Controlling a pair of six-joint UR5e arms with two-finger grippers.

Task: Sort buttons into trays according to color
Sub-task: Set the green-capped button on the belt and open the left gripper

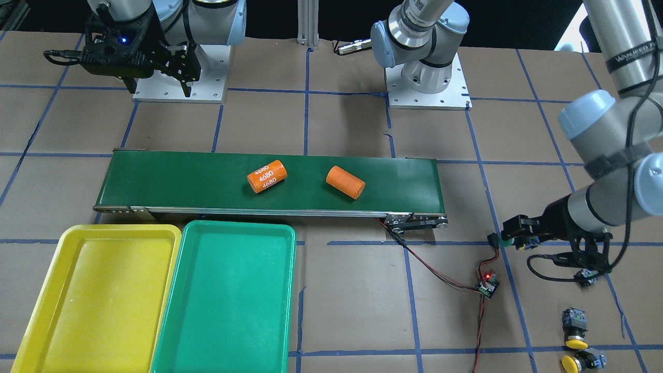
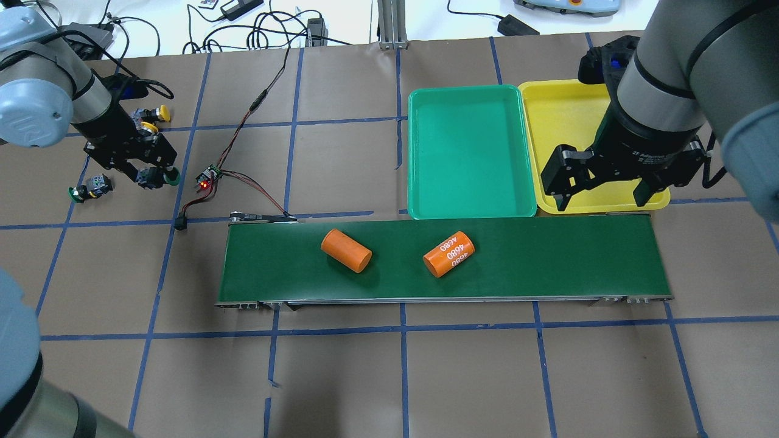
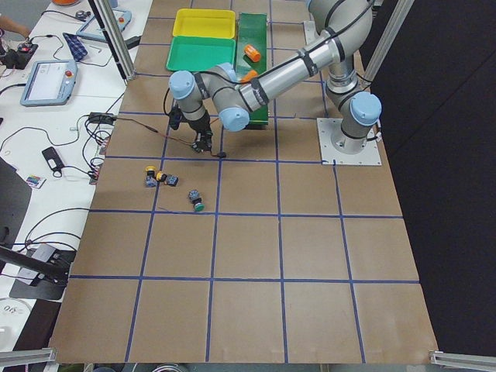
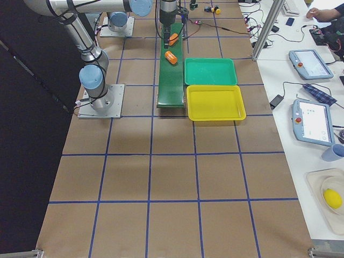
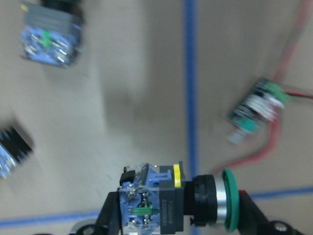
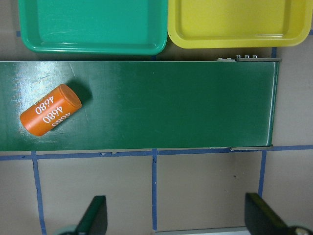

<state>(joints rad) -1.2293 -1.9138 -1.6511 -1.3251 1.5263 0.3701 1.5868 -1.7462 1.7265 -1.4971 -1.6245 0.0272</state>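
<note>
**Left gripper has a green button; right gripper wide open by the trays**

Green button [image 5: 161, 203]: blocky black body, blue terminal face, metal collar, round green mushroom cap. It lies sideways in the left gripper [image 2: 155, 175], with one finger at the body's end and the other at the cap's face, clamped tight. That detail is in the left wrist view only. Overhead shows just the green cap poking out beside the fingers.

Second green button [image 2: 91, 187] lies on the brown paper near the gripper, on its outer side. Two yellow buttons [image 2: 159, 112] sit close together towards the table's far edge.

All are well apart from the green tray [image 2: 468, 152] and yellow tray [image 2: 566, 115]. Both are smooth glossy plastic with rounded corners, side by side, rims meeting.

Right gripper [image 2: 601, 202] is spread wide with nothing in it, above the belt.

Matte dark-green belt [image 2: 548, 255] carries two orange cylinders [image 2: 345, 250]. Right wrist view catches only the one printed "4680".
</note>
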